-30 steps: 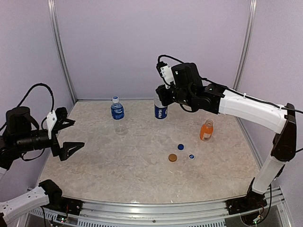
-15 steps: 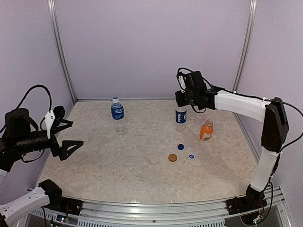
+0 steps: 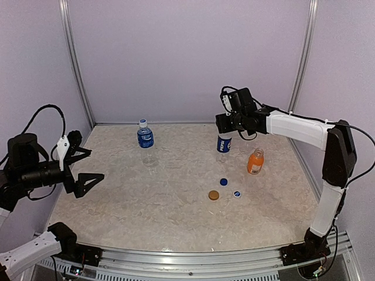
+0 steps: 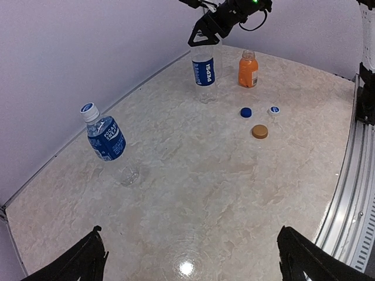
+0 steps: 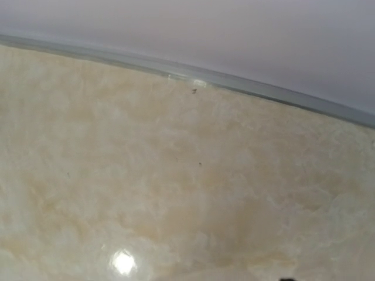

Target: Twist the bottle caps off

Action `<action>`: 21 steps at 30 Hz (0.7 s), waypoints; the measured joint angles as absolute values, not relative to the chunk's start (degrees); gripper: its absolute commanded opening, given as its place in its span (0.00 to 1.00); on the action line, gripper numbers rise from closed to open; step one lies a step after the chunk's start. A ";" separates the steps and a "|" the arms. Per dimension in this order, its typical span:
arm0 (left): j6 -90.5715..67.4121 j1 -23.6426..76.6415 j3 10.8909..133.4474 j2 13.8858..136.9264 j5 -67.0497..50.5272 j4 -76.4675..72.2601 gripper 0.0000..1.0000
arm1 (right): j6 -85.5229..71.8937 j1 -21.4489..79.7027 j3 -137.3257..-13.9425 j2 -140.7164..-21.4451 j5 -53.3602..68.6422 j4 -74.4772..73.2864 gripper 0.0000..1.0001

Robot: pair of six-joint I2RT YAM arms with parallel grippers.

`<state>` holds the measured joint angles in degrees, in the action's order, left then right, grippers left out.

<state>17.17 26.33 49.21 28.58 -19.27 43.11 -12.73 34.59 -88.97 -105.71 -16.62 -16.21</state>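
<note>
A Pepsi bottle (image 3: 223, 144) with a dark blue label stands uncapped at the back right of the table. My right gripper (image 3: 224, 130) hovers just over its neck, jaws parted, holding nothing; the right wrist view shows only bare table. A second blue-labelled bottle (image 3: 145, 140) stands at the back left with its blue cap (image 3: 142, 122) on. The short orange bottle (image 3: 255, 161) stands uncapped. On the table lie three loose caps: blue (image 3: 224, 181), blue with a whitish rim (image 3: 237, 193) and orange-brown (image 3: 214, 195). My left gripper (image 3: 82, 170) hangs open at the far left.
A metal rail (image 4: 345, 199) runs along the table's near edge. Purple walls and upright posts (image 3: 75, 70) close in the back and sides. In the left wrist view the black fingertips (image 4: 88, 263) sit low at the frame's corners over bare marble.
My right arm carried the Pepsi bottle from the back centre to the right and set it down; its jaws have now let go of the neck. The left arm has stayed still.
</note>
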 measured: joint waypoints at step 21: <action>15.57 24.45 98.94 64.93 -16.34 61.71 0.99 | -8.34 35.81 -104.42 -104.42 -14.17 -26.55 0.99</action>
<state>15.57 24.45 98.94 64.93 -16.34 61.71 -8.34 35.81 -104.42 -104.42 -14.17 -26.55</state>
